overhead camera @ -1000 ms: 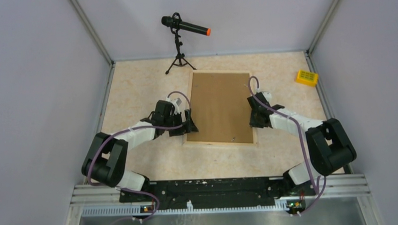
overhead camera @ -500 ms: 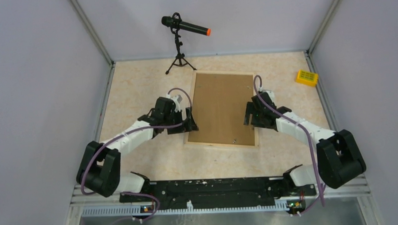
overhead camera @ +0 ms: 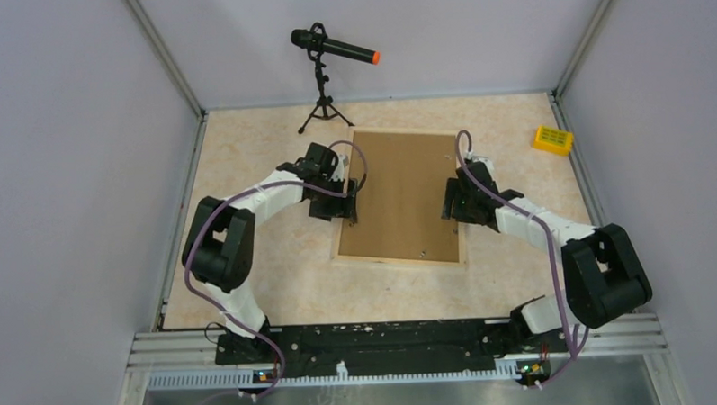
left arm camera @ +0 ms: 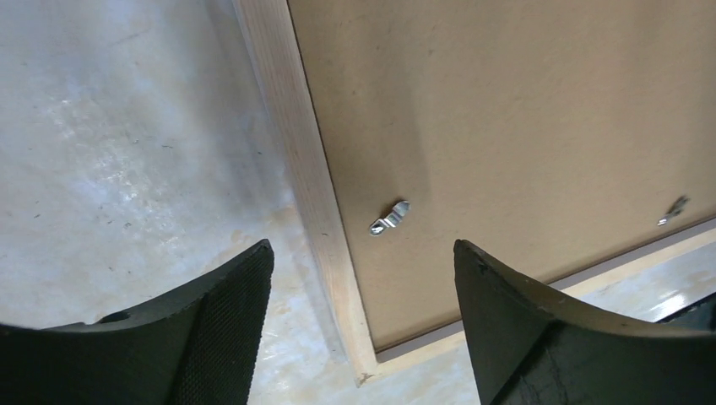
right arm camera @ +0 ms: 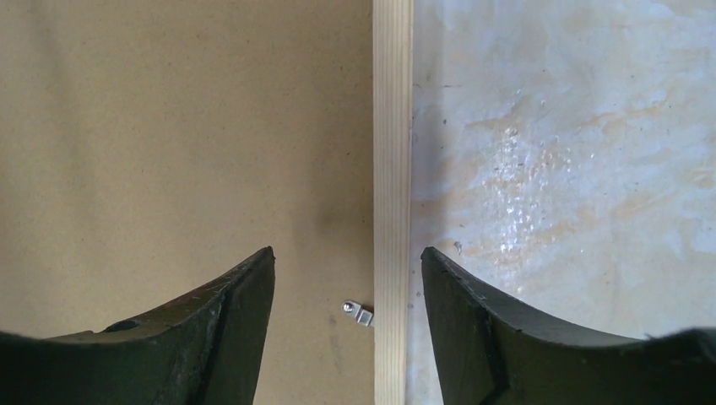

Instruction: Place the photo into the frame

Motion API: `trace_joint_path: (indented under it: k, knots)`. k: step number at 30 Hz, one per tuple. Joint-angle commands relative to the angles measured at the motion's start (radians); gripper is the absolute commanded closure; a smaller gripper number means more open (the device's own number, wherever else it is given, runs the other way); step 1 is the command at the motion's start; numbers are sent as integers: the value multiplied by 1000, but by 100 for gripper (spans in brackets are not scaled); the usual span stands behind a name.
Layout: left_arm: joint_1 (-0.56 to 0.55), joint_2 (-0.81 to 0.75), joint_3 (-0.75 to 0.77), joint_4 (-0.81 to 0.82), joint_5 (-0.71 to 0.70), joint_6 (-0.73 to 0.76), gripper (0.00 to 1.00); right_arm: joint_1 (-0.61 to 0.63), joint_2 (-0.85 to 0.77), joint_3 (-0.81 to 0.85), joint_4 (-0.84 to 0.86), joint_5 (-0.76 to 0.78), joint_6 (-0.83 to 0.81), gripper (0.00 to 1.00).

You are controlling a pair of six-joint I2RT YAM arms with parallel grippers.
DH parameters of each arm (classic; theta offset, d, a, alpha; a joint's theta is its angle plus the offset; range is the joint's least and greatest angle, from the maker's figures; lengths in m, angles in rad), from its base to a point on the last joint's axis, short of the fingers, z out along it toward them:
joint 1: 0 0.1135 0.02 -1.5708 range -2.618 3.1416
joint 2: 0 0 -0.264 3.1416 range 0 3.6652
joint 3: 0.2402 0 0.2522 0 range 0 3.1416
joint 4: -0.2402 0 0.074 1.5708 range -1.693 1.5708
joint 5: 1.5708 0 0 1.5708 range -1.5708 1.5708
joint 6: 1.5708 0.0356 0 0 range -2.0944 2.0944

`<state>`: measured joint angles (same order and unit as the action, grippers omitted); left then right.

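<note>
- Worktop [overhead camera: 246, 170] is occupied near its centre by the frame [overhead camera: 397, 260], laid back-up.
- Within the rails a brown board [overhead camera: 400, 192] is seated.
- Above the left rail the left pincer [left arm camera: 361, 253] is held wide open, nothing gripped.
- Above the right rail the right pincer [right arm camera: 348, 253] is less widely open and empty.
- Beside each rail a metal clip [left arm camera: 389, 219] is seen on the board.

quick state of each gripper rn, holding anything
Left gripper: open, holding nothing, over the frame edge.
Right gripper: open, holding nothing, over the frame's opposite edge.
</note>
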<state>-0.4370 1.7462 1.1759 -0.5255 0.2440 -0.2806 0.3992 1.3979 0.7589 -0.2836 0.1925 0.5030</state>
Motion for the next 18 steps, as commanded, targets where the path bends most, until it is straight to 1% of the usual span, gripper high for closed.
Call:
trace_joint_path:
  k: [1, 4, 6, 8, 11, 13, 15, 18]
  knots:
    - [-12, 39, 48, -61, 27, 63, 21, -44, 39, -1, 65, -36, -32, 38]
    - [-32, 47, 49, -41, 29, 50, 22, -74, 55, 7, 66, -78, -49, 45]
    - [-53, 63, 61, -58, -23, 41, 25, -74, 59, -2, 80, -73, -59, 48]
    - [-64, 69, 65, -69, -71, 27, 29, -73, 70, 13, 60, -81, -67, 54]
    - [-65, 66, 32, -32, -99, 13, 35, -73, 71, -2, 92, -109, -69, 55]
    - [-65, 91, 45, -39, -108, 1, 39, -74, 80, -3, 94, -124, -61, 56]
    - [-66, 110, 51, -43, -109, -9, 46, -74, 86, -9, 107, -138, -63, 57]
    - [-68, 110, 28, -23, -147, -46, 48, -74, 95, -21, 116, -127, -58, 58]
